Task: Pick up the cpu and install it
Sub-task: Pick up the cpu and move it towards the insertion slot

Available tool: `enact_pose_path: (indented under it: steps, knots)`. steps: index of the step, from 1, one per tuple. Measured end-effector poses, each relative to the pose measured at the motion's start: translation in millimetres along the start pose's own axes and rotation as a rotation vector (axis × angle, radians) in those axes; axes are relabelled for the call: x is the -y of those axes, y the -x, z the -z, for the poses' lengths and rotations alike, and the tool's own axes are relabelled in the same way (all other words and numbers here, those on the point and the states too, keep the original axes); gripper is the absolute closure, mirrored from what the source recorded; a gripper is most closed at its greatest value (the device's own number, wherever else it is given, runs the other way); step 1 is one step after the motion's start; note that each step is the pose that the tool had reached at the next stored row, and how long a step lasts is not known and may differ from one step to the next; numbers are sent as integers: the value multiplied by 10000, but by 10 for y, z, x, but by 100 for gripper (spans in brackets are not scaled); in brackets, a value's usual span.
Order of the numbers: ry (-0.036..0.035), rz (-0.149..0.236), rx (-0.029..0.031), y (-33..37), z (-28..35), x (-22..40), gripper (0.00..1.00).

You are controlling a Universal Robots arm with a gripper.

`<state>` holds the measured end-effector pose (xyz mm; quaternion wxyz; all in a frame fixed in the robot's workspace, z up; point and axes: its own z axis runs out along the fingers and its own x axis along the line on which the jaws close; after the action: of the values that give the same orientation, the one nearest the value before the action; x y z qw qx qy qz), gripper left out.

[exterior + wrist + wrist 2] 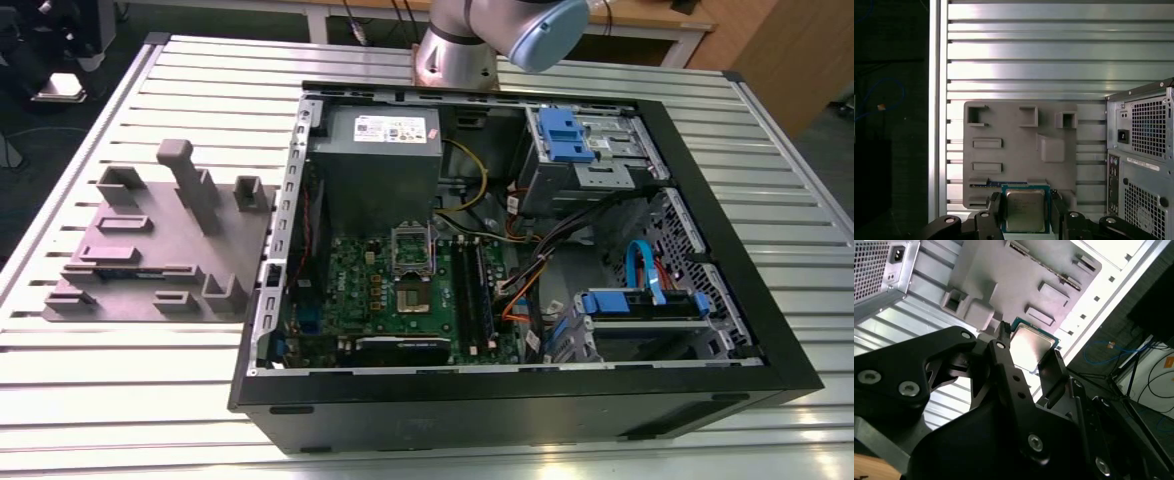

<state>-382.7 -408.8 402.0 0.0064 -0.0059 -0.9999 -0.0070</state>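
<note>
Two dark fingers (996,210) of the pincer (1026,209) are pressing on opposite edges of the cpu (1025,212) in the first wrist view, so the pincer is pinching it. The chip is sitting squarely between them, with its shiny flat top facing the camera. It seems to be hanging well above the grey block (1019,145) on the slatted tabletop (1019,50). The open computer case (534,300) is lying just beside the block, and the socket (414,295) inside it is well apart from the chip. The arm (534,30) is standing behind the case, and its wrist seems to be pointing down.
</note>
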Motion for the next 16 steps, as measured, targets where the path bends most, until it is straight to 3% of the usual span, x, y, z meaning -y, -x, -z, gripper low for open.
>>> enact_pose_path:
  steps: [5, 16]
  knots:
    - [0, -1, 5, 194, -14, -2, 53]
    - [-1, -1, 5, 697, -68, -7, 53]
